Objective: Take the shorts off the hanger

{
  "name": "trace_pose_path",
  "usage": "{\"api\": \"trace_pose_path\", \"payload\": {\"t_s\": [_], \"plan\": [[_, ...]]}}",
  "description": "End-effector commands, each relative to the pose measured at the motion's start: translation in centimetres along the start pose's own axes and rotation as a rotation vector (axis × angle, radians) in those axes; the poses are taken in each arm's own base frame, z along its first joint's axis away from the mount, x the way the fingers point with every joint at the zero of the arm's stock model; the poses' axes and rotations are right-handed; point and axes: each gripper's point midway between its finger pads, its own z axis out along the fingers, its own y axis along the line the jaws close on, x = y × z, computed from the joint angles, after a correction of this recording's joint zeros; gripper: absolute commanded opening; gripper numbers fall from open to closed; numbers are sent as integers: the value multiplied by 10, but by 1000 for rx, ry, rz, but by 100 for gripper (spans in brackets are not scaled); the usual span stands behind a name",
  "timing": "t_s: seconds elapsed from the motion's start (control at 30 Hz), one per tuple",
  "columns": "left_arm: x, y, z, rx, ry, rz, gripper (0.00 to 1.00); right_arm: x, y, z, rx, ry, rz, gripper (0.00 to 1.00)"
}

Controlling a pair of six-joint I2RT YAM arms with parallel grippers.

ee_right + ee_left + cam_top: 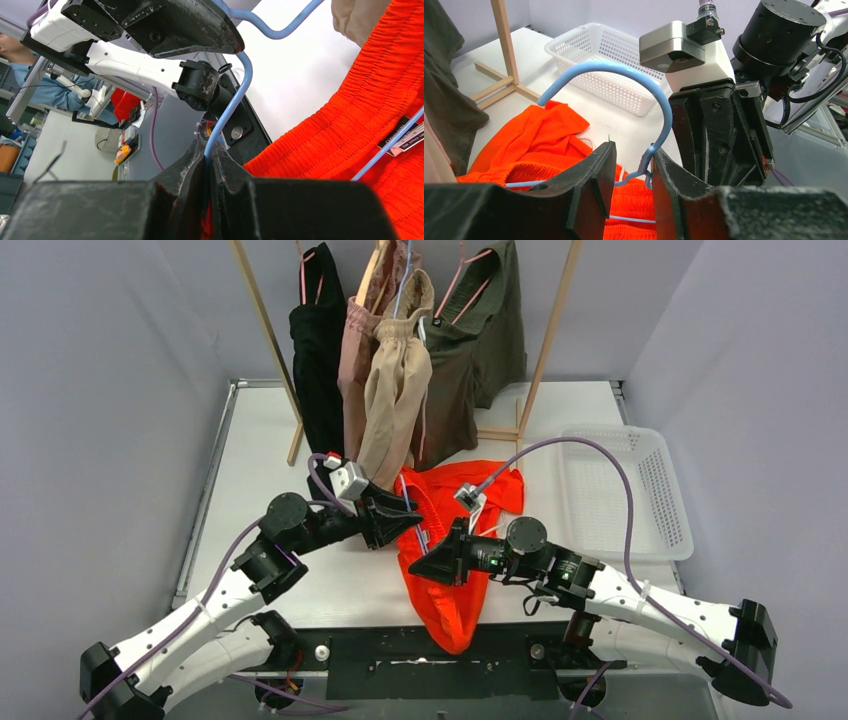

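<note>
Top external view: the orange shorts (452, 605) hang from a hanger over the counter (260, 440) between the two arms, off the rack (548, 350) and running from the middle toward the near edge. Both wrist views show their gathered waistband threaded on the blue hanger (611, 64), so this pair is not free yet.

The right end effector (415, 567) is clamped shut on the hanger's shoulder, out toward its near end; in its own wrist view the wire disappears between the pressed fingers. The left end effector (408, 515) comes in from the other side. In its wrist view the jaws straddle the hanger's twisted neck with a gap showing between them, one finger against the wire and the other just clear of it. It is around the neck, not gripping it.

Progress, as I judge it: early. One pair is off the rack and the hanger is pinned, but the fabric has not been slid off the wire. After that comes wherever the loose shorts go, perhaps the white basket (610, 500) to the right, which looks empty. Black (318, 350), pink (355, 370), beige (395, 390) and olive (470, 350) shorts hang on the rack at the back, untouched.
</note>
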Motion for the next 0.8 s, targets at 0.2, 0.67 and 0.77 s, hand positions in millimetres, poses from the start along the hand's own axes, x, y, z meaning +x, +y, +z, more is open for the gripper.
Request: {"api": "trace_pose_path", "payload": {"t_s": [0.2,0.67,0.77], "plan": [[-53,-19,8,78,-173,-8,8,-26,35,-15,-116,-111,-70,1],[-39,-3,9,-11,-88,7,0,-31,37,-13,-109,-115,-76,10],[-44,17,3,-141,-83,22,0,-42,32,-15,-37,-143,-74,32]]}}
